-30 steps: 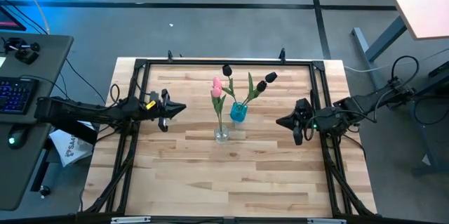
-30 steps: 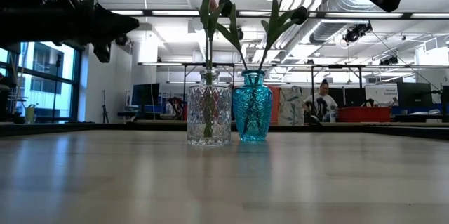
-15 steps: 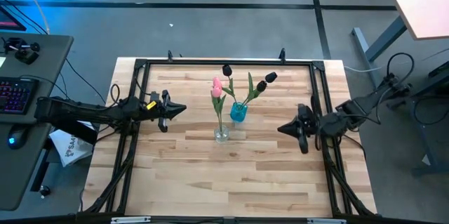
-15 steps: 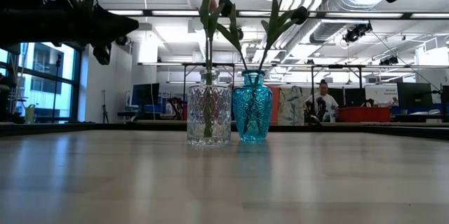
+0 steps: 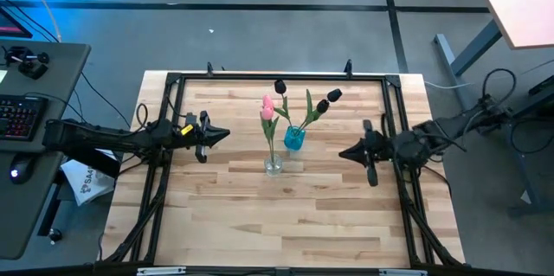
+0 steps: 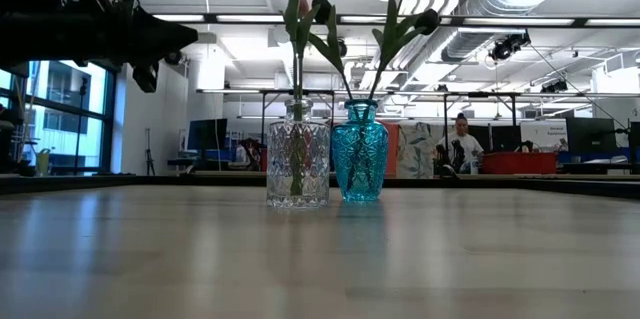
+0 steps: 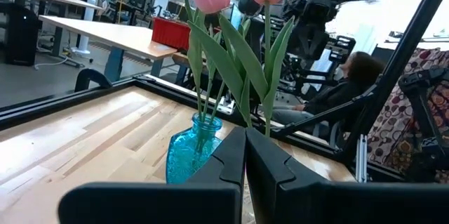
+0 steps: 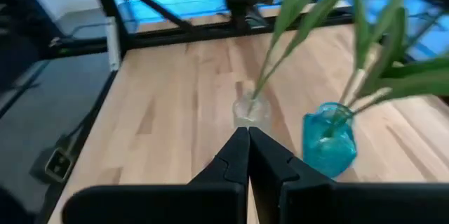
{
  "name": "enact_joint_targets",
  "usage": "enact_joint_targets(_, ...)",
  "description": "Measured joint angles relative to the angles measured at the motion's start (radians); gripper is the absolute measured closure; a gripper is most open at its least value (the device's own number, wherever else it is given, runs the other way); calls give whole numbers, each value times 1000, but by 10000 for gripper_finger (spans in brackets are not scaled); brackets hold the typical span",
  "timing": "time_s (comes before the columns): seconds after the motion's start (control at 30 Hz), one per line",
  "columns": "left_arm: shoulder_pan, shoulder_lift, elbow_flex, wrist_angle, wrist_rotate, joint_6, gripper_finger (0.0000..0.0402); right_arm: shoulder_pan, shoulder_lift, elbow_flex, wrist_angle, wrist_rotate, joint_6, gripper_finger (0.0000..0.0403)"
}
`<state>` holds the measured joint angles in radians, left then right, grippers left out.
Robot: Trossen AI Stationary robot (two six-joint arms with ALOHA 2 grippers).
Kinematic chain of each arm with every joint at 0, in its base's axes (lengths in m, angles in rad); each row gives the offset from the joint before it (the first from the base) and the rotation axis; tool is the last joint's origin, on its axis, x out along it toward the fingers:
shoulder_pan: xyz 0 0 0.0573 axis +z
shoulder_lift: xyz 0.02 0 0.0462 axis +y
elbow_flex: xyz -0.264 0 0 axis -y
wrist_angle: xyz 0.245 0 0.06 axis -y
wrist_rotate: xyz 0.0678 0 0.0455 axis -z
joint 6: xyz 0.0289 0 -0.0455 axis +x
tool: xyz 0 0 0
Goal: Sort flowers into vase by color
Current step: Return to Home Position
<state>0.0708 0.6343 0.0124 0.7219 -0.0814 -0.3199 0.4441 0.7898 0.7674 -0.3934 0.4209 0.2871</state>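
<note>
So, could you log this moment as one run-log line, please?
pink tulips in clear vase | black tulips in blue vase | left gripper: jaws shut, empty | right gripper: jaws shut, empty

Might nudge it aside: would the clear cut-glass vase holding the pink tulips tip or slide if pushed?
Probably slides, not tips: the clear cut-glass vase looks squat and wide-based. Its long-stemmed pink tulips rise high, so they would likely sway. The blue glass vase stands close beside it; pushing that way risks a knock.
</note>
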Motion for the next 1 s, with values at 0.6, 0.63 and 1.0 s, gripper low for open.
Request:
enact_joint_targets(0.6, 0, 0, 0, 0, 0, 0, 401, -310, -441, -467, 305, -429, -24, 403)
enact_joint_targets(0.63, 0, 0, 0, 0, 0, 0, 401, -305, -469, -483, 308, -424, -32, 403)
enact_joint_targets(1.0, 0, 0, 0, 0, 0, 0, 401, -298, -653, -696, 458, -414, -52, 403)
